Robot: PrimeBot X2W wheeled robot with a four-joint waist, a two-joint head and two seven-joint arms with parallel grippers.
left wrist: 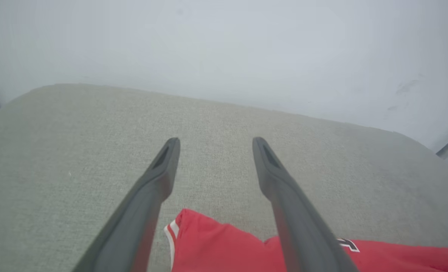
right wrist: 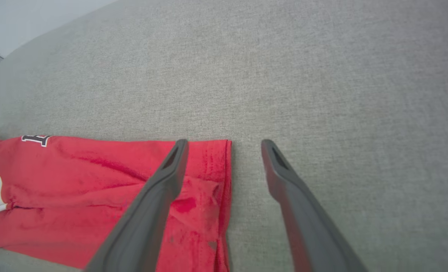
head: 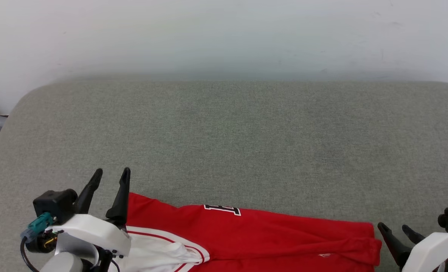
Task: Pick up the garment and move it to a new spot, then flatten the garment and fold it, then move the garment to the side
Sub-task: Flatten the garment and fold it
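Evidently the garment (head: 265, 234) is folded into a long red band. It lies along the near edge of the padded grey surface (head: 246, 143), with its white sleeve bunched at the robot's left end and its stitched hem at the right end. The left tool (head: 111, 172) hovers at the sleeve end with its fingers spread wide and nothing between them, and one finger crosses the red shoulder corner. The right tool (head: 393, 226) is equally wide and empty. In the right wrist view one finger sits over the hem and the other over bare fabric, so the tool straddles that edge. One tool at each end suggests a two-ended pinch, which would keep the band taut and stop it sagging or unfolding when moved.
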